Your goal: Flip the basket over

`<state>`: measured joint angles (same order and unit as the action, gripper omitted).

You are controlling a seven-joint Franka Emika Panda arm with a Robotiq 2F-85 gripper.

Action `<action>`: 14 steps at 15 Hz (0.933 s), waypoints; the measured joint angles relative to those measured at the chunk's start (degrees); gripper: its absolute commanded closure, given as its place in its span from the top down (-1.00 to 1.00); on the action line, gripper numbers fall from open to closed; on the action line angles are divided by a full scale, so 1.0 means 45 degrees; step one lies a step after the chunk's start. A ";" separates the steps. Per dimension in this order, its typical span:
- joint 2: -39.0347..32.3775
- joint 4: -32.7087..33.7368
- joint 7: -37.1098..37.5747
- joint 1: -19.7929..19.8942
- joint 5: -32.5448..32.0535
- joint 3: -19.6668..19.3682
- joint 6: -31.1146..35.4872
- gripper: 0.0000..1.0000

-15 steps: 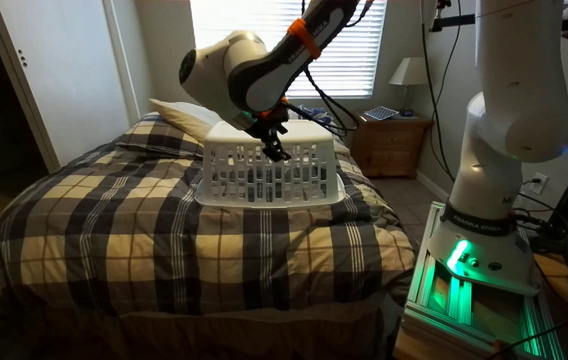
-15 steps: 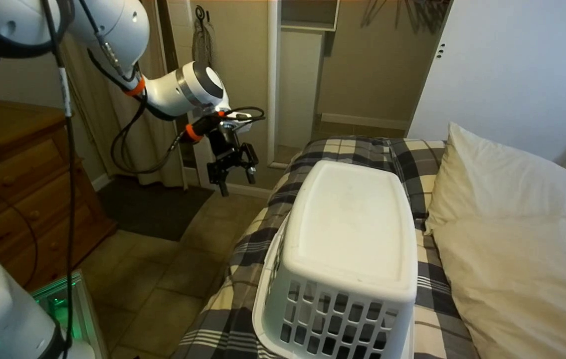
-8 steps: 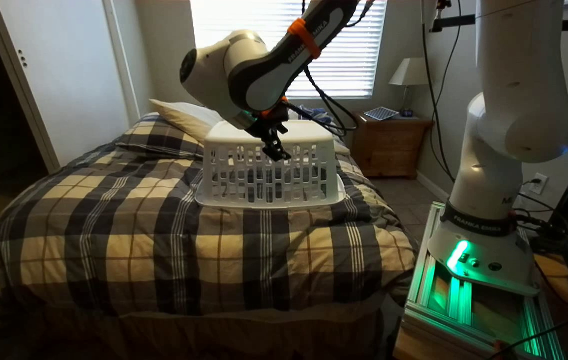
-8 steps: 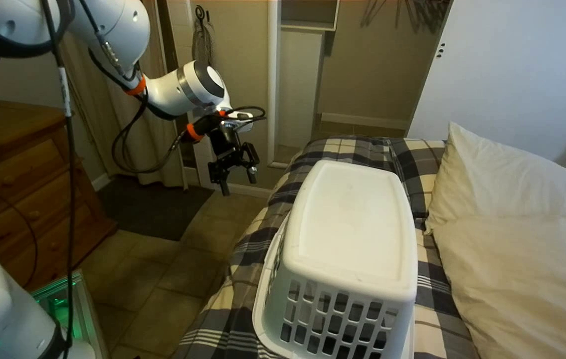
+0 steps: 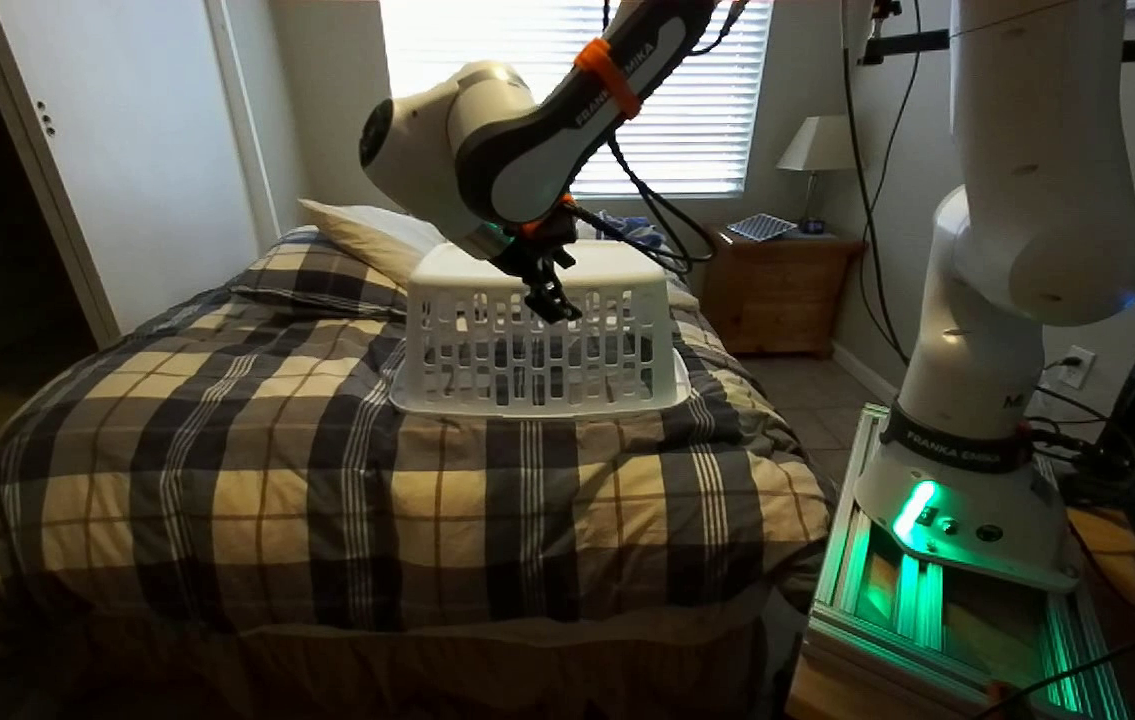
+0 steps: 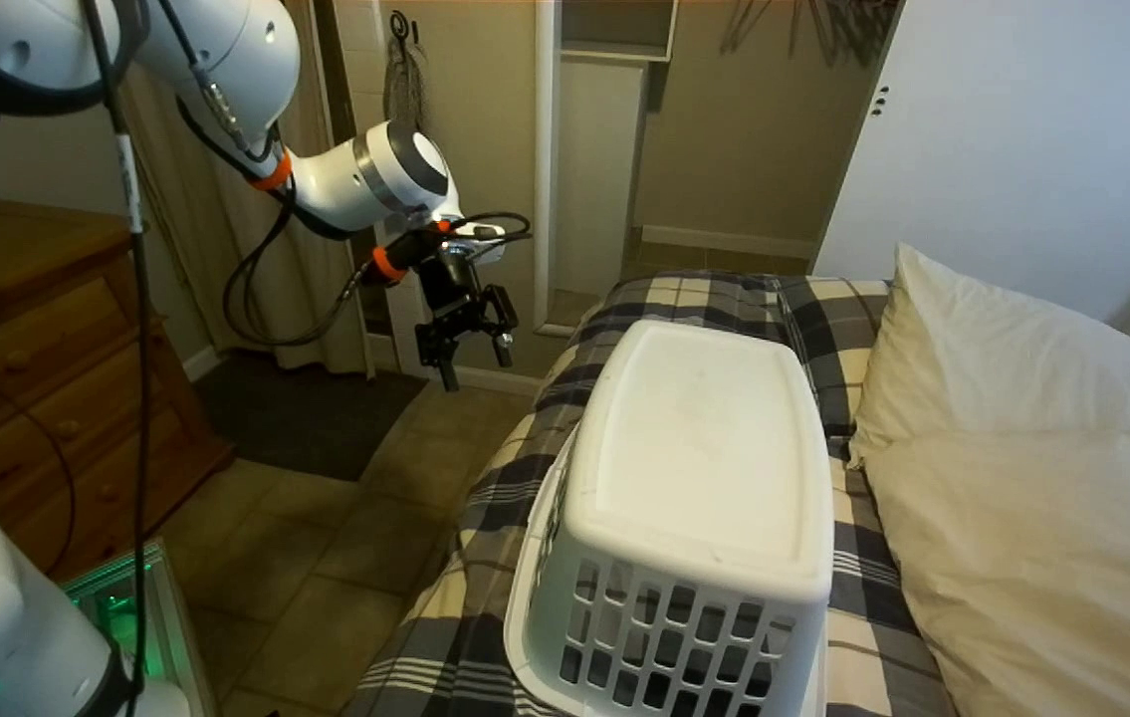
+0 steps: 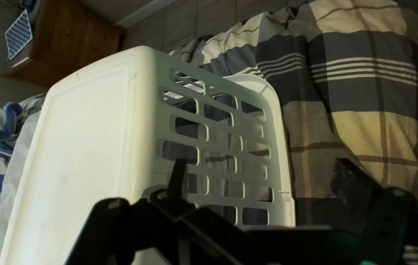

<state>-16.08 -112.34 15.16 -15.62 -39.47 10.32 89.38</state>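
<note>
White slotted plastic basket (image 6: pixel 704 448) upside down on checked cloth blanket (image 5: pixel 377 500)

In an exterior view, it stands near the blanket's side edge, with wide room in front. The black two-fingered gripper (image 6: pixel 477 373) hangs near it, fingers apart. Both look the same as before.

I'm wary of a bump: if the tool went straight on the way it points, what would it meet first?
Probably the basket, on its slotted side, seen beyond the open tool in the wrist view. Depth is unclear, so perhaps the bedspread beside it instead.
</note>
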 measured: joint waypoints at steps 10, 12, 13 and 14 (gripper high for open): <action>-0.0657 -0.0710 0.2277 -0.0001 -0.1395 -0.0208 0.2836 1.00; -0.0839 -0.1089 0.3252 -0.0001 -0.2149 -0.0359 0.4237 1.00; -0.0928 -0.1248 0.3694 0.0001 -0.2525 -0.0462 0.4882 1.00; -0.1034 -0.1391 0.4077 0.0011 -0.2904 -0.0580 0.5474 1.00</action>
<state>-20.74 -118.61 33.50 -15.57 -52.54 7.71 114.01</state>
